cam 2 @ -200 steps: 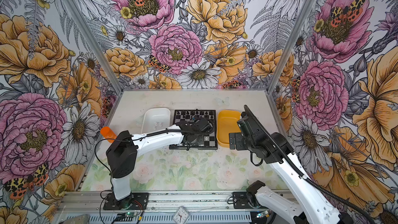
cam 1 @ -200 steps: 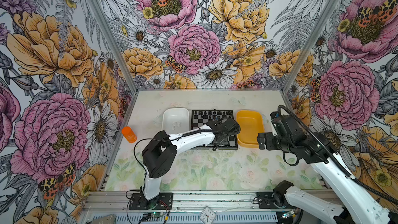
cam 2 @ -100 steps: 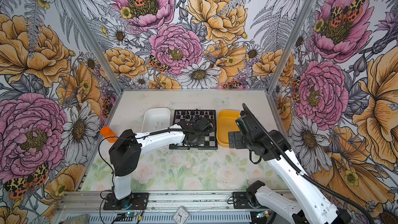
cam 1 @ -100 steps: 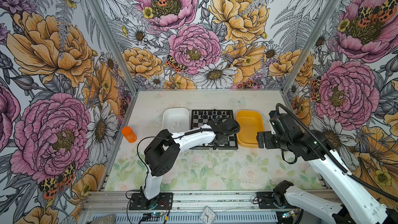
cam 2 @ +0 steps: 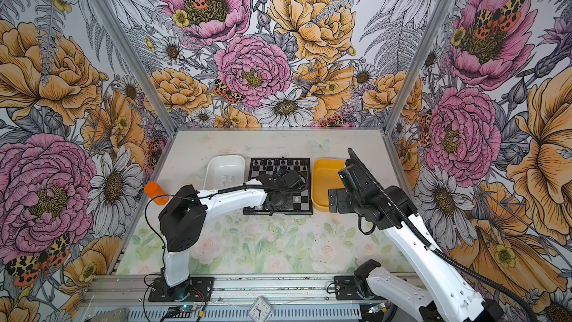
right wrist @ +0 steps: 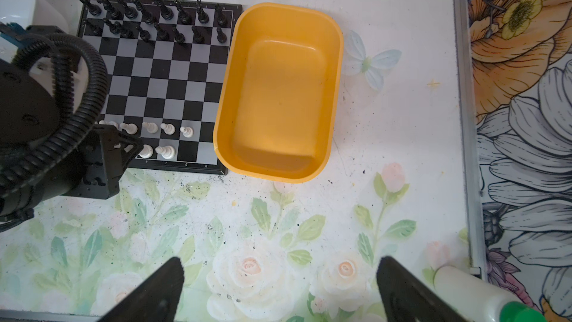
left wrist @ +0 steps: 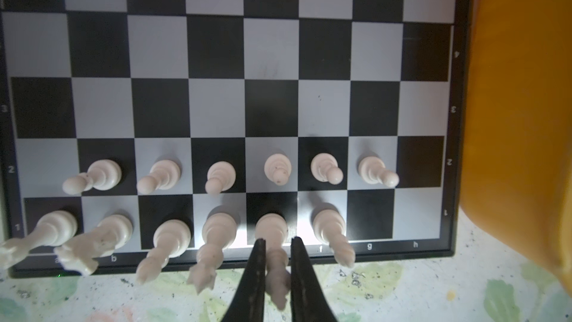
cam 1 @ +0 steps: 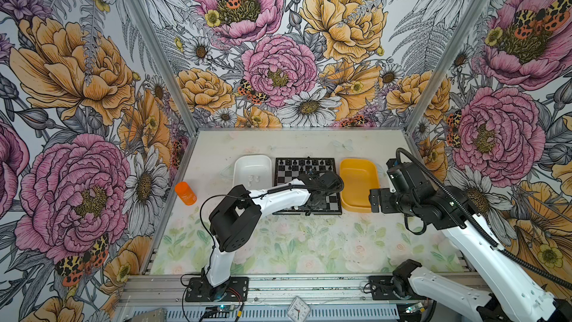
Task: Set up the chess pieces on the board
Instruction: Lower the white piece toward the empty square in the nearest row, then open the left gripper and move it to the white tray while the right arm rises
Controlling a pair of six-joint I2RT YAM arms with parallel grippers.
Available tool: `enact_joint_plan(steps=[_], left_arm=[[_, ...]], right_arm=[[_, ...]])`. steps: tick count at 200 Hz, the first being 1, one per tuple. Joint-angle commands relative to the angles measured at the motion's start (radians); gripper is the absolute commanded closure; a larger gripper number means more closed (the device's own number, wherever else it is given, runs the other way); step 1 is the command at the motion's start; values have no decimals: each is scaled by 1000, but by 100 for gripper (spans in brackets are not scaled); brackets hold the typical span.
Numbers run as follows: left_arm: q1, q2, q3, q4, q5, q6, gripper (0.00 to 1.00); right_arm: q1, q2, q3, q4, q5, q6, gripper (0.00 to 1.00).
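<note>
The board (left wrist: 272,103) lies between two trays in both top views (cam 1: 288,181) (cam 2: 306,212). Black chess pieces (right wrist: 154,20) fill its two far rows. Several white pawns (left wrist: 278,168) stand in the second near row, with taller white pieces (left wrist: 171,236) in the nearest row. My left gripper (left wrist: 277,243) is at the board's near edge, shut on a tall white piece (left wrist: 272,227) whose base rests on the black e-file square. My right gripper (right wrist: 278,274) hangs open over bare table, right of the yellow tray, with nothing between its fingers.
A white tray (cam 1: 252,160) left of the board holds a few white pieces (cam 1: 253,178). The yellow tray (cam 1: 359,162) on the right has nothing in it. An orange bottle (cam 1: 185,192) stands by the left wall. A white bottle with a green cap (right wrist: 473,295) lies near the right wall.
The left arm's elbow has shifted slightly while its gripper stays at the board's near edge. The right arm has drifted a little.
</note>
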Motion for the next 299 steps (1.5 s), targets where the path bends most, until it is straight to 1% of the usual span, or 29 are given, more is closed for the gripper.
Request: enact_joint_plan(steps=[1, 40, 61, 113, 134, 138, 148, 176, 202, 221, 240, 266, 299], left_arm=[[7, 9, -8, 16, 10, 12, 83], [7, 4, -6, 17, 10, 18, 66], [8, -2, -5, 17, 5, 20, 62], [17, -78, 14, 12, -21, 33, 60], [38, -129, 17, 4, -34, 37, 60], [40, -171, 19, -2, -38, 38, 60], [54, -210, 25, -18, -56, 44, 60], [137, -329, 35, -78, -78, 64, 58], [279, -421, 8, -142, -46, 90, 56], [386, -449, -25, -172, -8, 123, 57], [464, -448, -43, -173, 7, 166, 57], [562, -388, -48, -172, 36, 230, 58], [616, -289, -17, -154, 53, 291, 60]], right_arm=[[-4, -6, 26, -3, 26, -9, 0], [-5, -7, 25, -1, 22, -7, 0], [-6, -10, 23, -1, 20, -4, 0], [-6, 0, 39, 0, 22, -5, 0], [-6, 18, 57, 4, 25, -11, 0], [-6, 22, 60, 7, 26, -13, 0], [-6, 34, 70, 14, 26, -16, 0], [-6, 94, 105, 52, 3, -28, 0], [-4, 172, 144, 105, -33, -33, 0], [-3, 235, 176, 145, -50, -33, 0], [-1, 294, 211, 177, -61, -36, 0], [0, 377, 259, 212, -67, -38, 0], [2, 479, 332, 229, -69, -39, 0]])
